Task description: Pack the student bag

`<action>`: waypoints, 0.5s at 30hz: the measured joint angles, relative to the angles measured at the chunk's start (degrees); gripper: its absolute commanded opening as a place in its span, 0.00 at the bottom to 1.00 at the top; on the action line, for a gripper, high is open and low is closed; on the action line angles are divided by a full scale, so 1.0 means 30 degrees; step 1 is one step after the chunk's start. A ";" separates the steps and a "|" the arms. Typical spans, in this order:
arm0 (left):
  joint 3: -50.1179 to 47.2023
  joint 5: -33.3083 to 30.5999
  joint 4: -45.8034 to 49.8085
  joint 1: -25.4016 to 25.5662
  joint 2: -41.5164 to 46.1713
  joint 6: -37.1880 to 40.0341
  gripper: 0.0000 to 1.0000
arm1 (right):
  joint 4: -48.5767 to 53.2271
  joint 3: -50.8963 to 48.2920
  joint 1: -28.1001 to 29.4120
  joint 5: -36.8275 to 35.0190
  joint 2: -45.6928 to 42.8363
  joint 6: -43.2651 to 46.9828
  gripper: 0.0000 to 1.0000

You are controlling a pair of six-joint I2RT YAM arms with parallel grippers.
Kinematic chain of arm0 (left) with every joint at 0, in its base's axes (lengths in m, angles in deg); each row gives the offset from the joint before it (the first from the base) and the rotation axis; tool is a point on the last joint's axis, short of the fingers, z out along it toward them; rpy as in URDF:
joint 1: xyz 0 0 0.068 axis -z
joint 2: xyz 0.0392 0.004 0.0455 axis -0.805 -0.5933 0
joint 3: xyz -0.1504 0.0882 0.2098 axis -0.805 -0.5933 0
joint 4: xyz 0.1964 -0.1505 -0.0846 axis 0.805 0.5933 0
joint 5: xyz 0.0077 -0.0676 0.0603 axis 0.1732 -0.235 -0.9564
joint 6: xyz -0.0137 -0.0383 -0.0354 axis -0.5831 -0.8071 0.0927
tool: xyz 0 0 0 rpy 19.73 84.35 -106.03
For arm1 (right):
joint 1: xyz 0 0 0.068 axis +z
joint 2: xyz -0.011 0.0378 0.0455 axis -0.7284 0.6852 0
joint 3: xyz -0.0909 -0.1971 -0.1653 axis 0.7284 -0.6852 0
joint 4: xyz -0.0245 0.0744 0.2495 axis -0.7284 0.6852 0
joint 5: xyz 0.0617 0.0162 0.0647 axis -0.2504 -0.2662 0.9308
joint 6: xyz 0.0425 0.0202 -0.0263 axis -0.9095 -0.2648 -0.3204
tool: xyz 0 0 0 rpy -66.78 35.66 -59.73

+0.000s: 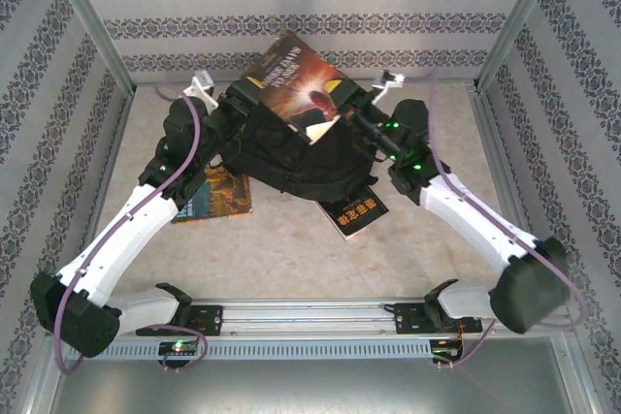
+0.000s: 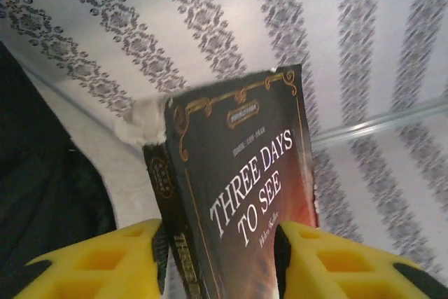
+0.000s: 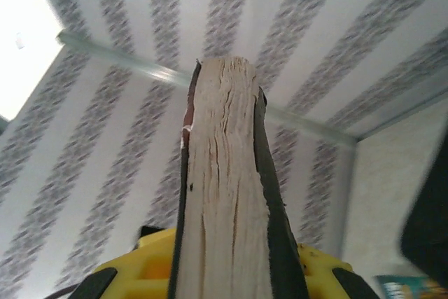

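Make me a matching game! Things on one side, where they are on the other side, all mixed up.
Things:
1. Three Days to See book
2. student bag
3. blue and orange book
4. black book with orange writing

Places:
A. on the table beside the left arm
B. in the middle, between both arms
C. on the table beside the right arm
D. lifted up above the bag

Pairs: 1-D, 2-B, 3-A, 4-C

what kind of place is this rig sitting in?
Likely a lab robot cell: wallpaper-lined walls, aluminium frame posts, two arms bolted to a rail at the table near edge.
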 measured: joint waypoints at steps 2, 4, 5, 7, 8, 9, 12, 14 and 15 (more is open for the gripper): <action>0.1115 0.0379 0.1180 0.0138 -0.0889 0.1647 0.56 | 0.1829 -0.0117 -0.0539 -0.0605 -0.0969 0.0838 0.00; 0.2535 0.0831 0.2550 0.0474 -0.2113 0.3592 0.60 | 0.5049 -0.0124 -0.1151 -0.1654 -0.2484 0.2433 0.00; 0.3424 0.1013 0.3388 0.0743 -0.2951 0.4772 0.62 | 0.6521 -0.0124 -0.1297 -0.2033 -0.3198 0.3147 0.00; 0.4677 0.1290 0.4422 0.1224 -0.4386 0.6696 0.66 | 0.8947 -0.0124 -0.1501 -0.2616 -0.4248 0.4175 0.00; 0.5442 0.1268 0.5319 0.1588 -0.5355 0.8021 0.69 | 1.0775 -0.0117 -0.1756 -0.3031 -0.4947 0.4845 0.00; 0.6084 0.1231 0.5996 0.1916 -0.6120 0.9041 0.71 | 1.1650 -0.0117 -0.1909 -0.3206 -0.5253 0.5100 0.00; 0.7541 0.0984 0.7490 0.3067 -0.8553 1.1978 0.74 | 1.5489 -0.0117 -0.2907 -0.4306 -0.6360 0.6135 0.00; 0.8000 0.0831 0.8400 0.3592 -0.9704 1.3435 0.74 | 1.7427 -0.0124 -0.3548 -0.5071 -0.6761 0.6615 0.00; 0.8342 0.0809 0.8881 0.3810 -1.0360 1.4149 0.74 | 1.8200 -0.0124 -0.3738 -0.5355 -0.6914 0.6849 0.00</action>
